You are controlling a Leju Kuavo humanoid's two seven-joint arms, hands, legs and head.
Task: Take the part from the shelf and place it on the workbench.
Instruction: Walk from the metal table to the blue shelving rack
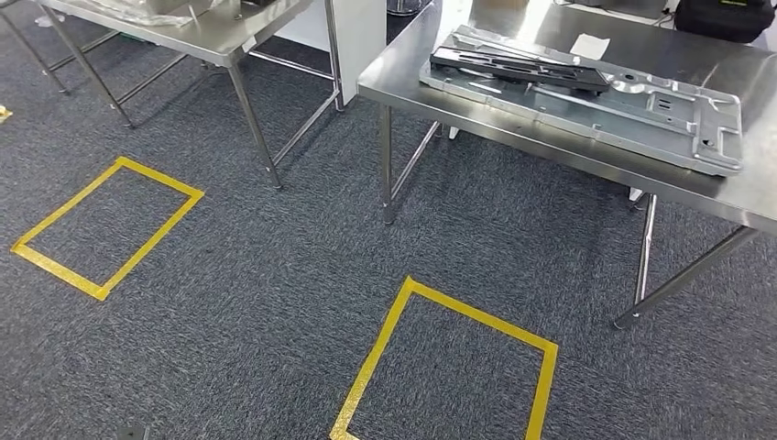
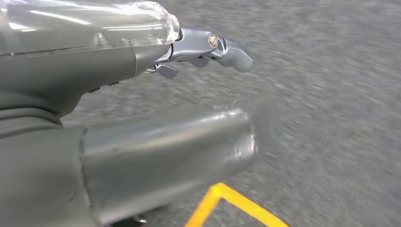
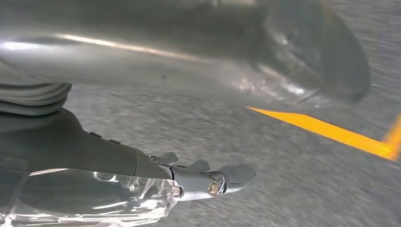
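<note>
A large silver stamped metal plate lies flat on the steel workbench at the upper right, and a black flat part rests on its left end. My left hand hangs over grey carpet with its fingers stretched out and its thumb apart, holding nothing. My right hand also hangs above the carpet, fingers straight and nothing in it.
A second steel table stands at the upper left, with a gap of carpet between the two. Two yellow tape rectangles mark the floor. A white slip and a black bag sit at the workbench's far side.
</note>
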